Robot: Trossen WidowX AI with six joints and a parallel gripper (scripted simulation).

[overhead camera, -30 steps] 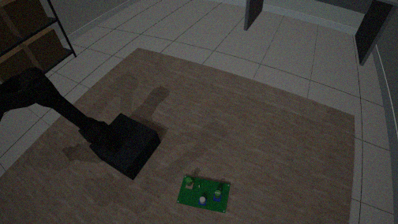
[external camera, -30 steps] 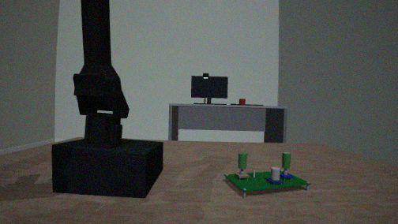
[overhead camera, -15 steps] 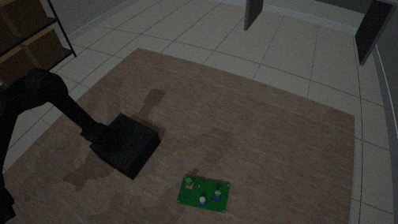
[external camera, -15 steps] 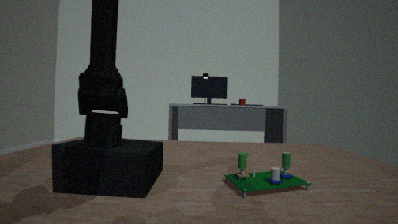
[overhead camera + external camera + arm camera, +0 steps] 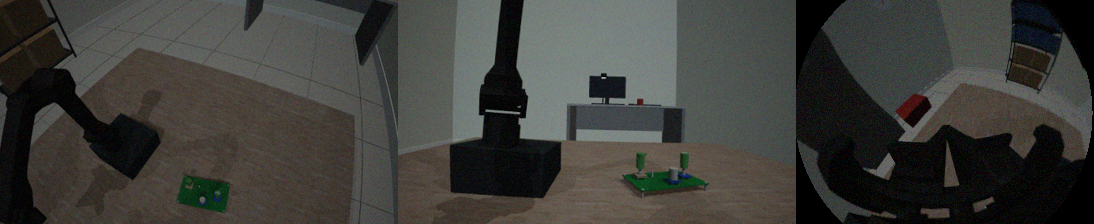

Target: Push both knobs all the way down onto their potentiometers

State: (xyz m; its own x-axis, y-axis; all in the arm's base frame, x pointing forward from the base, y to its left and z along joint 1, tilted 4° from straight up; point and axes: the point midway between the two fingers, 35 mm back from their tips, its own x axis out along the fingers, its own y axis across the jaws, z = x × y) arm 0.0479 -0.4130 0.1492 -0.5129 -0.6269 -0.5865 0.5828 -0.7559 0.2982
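Observation:
The green circuit board (image 5: 189, 197) (image 5: 651, 183) stands on short legs on the table. One green knob (image 5: 189, 180) (image 5: 640, 161) is upright over a tan potentiometer, with bare shaft showing beneath it. Another green knob (image 5: 217, 192) (image 5: 684, 160) is upright over a blue potentiometer, also with a gap beneath it. A whitish knob (image 5: 202, 199) (image 5: 673, 173) sits low on a blue potentiometer. My gripper (image 5: 945, 127) is shut, its fingertips together with nothing seen between them. It is well away from the board, which is not in the wrist view.
The arm's dark base box (image 5: 136, 150) (image 5: 505, 169) stands on the wooden table (image 5: 276, 138) (image 5: 587, 205), to the left of the board. A red box (image 5: 912, 110) and a shelf (image 5: 1031, 57) show beyond the table. A desk (image 5: 619, 118) with a monitor is in the background.

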